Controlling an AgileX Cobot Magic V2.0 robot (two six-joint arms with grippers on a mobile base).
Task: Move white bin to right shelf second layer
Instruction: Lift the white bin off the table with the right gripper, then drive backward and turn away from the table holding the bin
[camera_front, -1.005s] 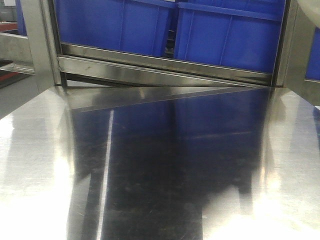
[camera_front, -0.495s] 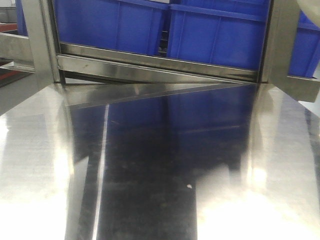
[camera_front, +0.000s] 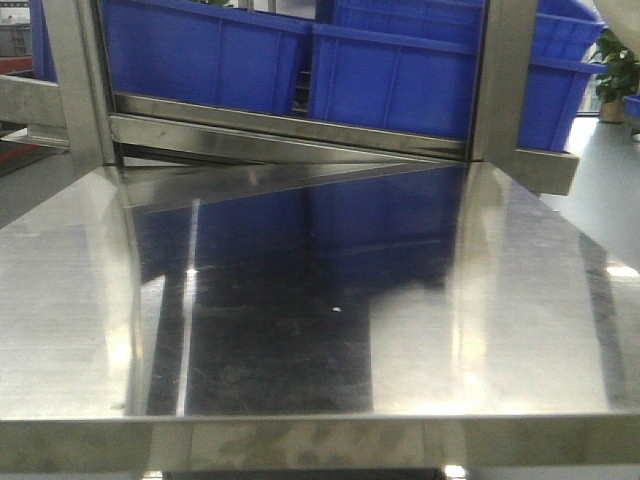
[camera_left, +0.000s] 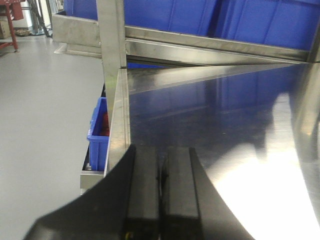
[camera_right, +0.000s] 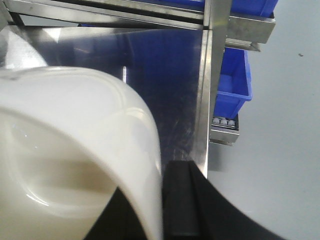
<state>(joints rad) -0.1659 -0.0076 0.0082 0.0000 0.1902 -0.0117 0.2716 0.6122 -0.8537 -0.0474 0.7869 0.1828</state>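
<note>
My right pincer (camera_right: 167, 205) is pinching the white bin (camera_right: 75, 150) by one thin wall, lower left of its wrist view, over the tabletop (camera_right: 165, 65). I am fearing that the glossy wall slips out, or that the bin swings into the steel post (camera_right: 216, 60) at upper right. My left pincer (camera_left: 160, 175) is resting closed and empty.

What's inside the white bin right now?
Bare glossy inner wall of the white bin, plus a dark finger of the right gripper clamping its rim. The bottom is out of frame, unseen.
</note>
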